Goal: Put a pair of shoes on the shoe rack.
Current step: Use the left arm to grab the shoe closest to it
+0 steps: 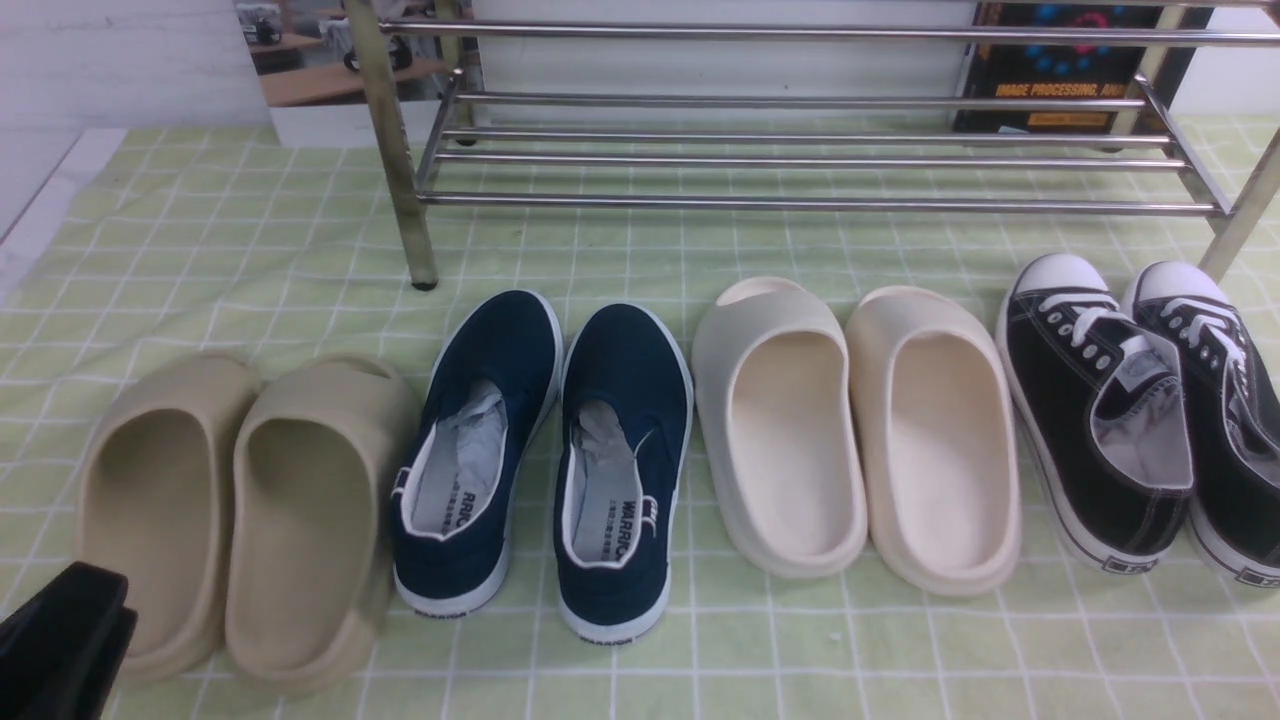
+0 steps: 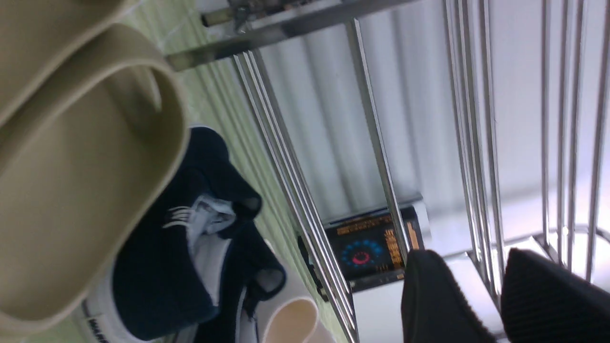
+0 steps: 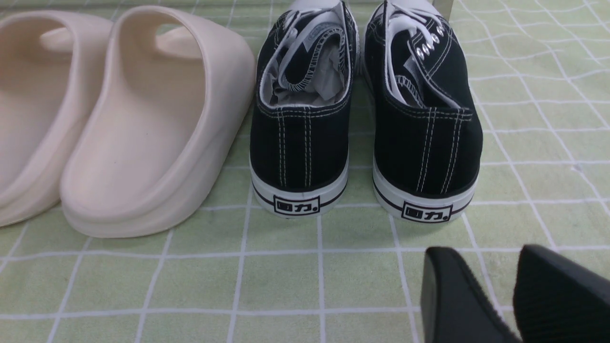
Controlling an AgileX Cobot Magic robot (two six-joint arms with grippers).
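Shoes are all on the cloth at this point, nothing lifted, so I'd call this the reach-in stage before the first grab. The navy slip-ons (image 1: pixel 505 350) sit side by side, heels toward the robot and toes pointing at the shoe rack (image 1: pixel 800 204), second pair from the left. Tan slides (image 1: pixel 300 520) are on one side of them, cream slides (image 1: pixel 790 440) on the other, and black lace-ups (image 1: pixel 1090 420) sit at the far right.

The left fingers (image 2: pixel 443 295) are parted with a clear gap and nothing between them. In the front view that arm sits low in the near left corner, in front of the tan slides. The right fingers (image 3: pixel 457 305) are parted and empty too, hanging behind the heels of the black lace-ups, so neither arm is lined up with the navy pair.

My guess for the next move: left arm slides across past the tan slides, right arm comes over past the cream ones, and each pinches a navy heel collar. Paper stuffing is in the openings, so the grip probably wants the rim. Then lift and carry forward onto the lower bars. The rack's brassy left leg (image 1: pixel 400 170) stands near the left navy toe, which looks like the thing to bump.

Surface is a pale green cloth (image 1: pixel 250 260) with a white grid, a bit wrinkled; can't tell what's under it. White wall behind, plus a dark poster (image 1: pixel 1060 60) about image processing propped behind the rack.
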